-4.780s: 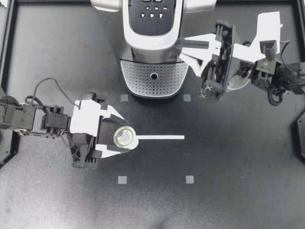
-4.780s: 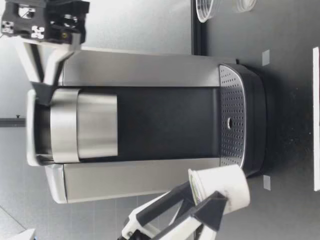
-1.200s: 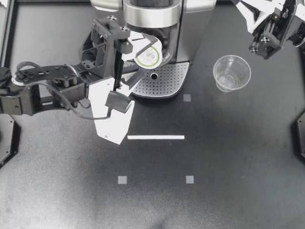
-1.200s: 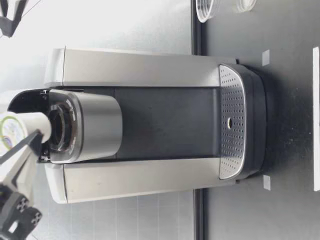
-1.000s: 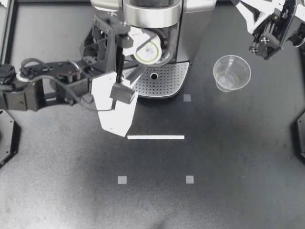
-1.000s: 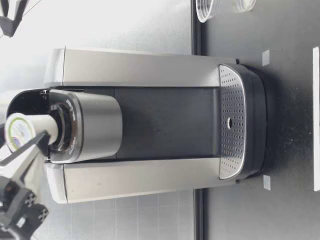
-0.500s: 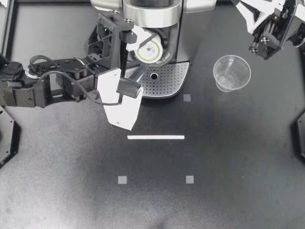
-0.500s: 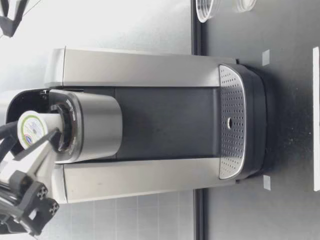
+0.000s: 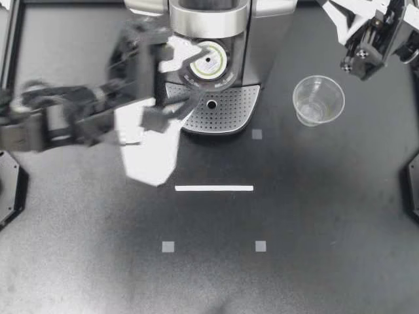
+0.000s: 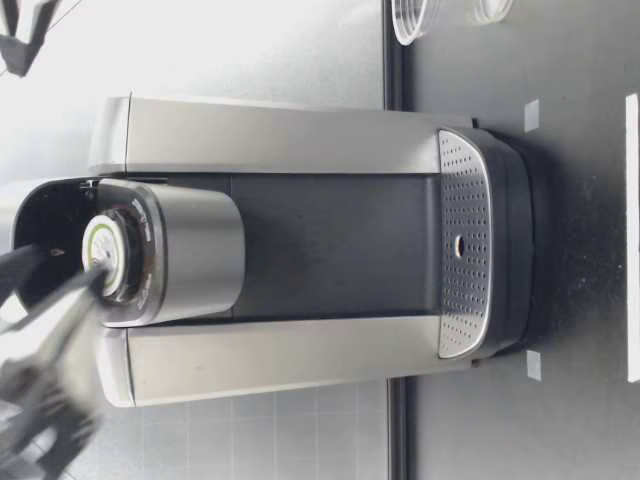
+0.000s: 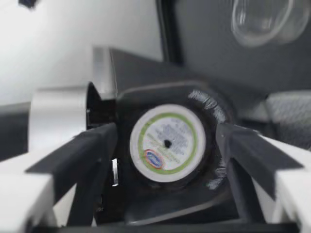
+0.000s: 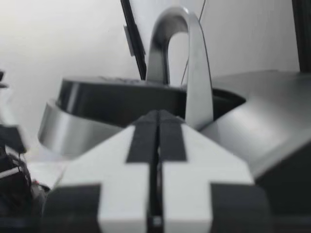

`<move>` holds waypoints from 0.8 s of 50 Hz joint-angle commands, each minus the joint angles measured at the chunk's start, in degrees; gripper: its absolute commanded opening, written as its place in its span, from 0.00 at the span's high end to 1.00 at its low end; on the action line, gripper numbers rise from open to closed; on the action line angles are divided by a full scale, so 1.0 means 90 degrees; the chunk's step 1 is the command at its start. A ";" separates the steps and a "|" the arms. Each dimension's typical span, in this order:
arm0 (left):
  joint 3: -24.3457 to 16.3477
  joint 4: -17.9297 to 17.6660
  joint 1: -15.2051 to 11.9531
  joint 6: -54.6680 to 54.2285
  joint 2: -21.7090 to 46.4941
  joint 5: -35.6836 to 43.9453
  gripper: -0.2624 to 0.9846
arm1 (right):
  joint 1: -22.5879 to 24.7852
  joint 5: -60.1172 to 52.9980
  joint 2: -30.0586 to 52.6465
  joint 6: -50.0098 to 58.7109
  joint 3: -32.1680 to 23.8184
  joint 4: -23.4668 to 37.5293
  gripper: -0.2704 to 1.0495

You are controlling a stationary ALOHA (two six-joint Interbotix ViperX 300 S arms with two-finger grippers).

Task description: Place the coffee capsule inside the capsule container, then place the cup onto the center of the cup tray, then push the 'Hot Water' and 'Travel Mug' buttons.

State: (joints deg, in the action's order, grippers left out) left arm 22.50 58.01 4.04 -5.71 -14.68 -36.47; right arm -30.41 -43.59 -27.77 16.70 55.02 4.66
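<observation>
A: Where is the coffee capsule (image 9: 208,63)?

B: It sits in the capsule container (image 9: 228,73) at the open head of the coffee machine (image 9: 209,23). Its foil lid faces up and has a small dark spot at the middle. The machine stands at the middle of the back edge of the surface (image 9: 314,216).

A: And my left pincer (image 9: 183,82)?

B: Spread wide. In the left wrist view its fingers (image 11: 82,155) stand one on each side of the container. There is a gap between each tip and the capsule, so it grips nothing. I cannot tell whether the tips brush the container's dark rim. The arm is blurred from above and from the low camera.

A: The right pincer (image 9: 335,12)?

B: It is up by the back right corner of the surface. Its fingers are pressed flat together with nothing between them. In its own view the machine's silver handle (image 12: 182,53) arches just ahead.

A: The cup (image 9: 318,100)?

B: Clear plastic, upright on the surface to the right of the machine, toward the back right corner. It stands beside the perforated cup tray (image 9: 239,104), not on it, and apart from both pincers.

A: Anything else?

B: A white tape strip (image 9: 214,188) lies near the middle of the surface, in front of the tray.
</observation>
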 commanded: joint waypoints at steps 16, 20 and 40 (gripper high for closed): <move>0.1875 0.0029 0.0000 -0.2637 -0.1826 0.2080 0.18 | -0.0449 0.1152 0.0479 -0.0088 -0.1426 -0.0156 0.74; 0.2266 0.0029 -0.0059 -0.3125 -0.2139 0.2529 0.18 | -0.0527 0.1211 0.0752 -0.0088 -0.1689 -0.0156 0.74; 0.3359 -0.0059 -0.0332 -0.4258 -0.2812 0.3701 0.18 | -0.0635 0.1211 0.2012 -0.0059 -0.2842 -0.0137 0.74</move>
State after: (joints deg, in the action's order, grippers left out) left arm 53.00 57.83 1.32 -43.77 -39.46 -3.87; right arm -35.68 -32.52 -10.46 16.00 32.52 3.43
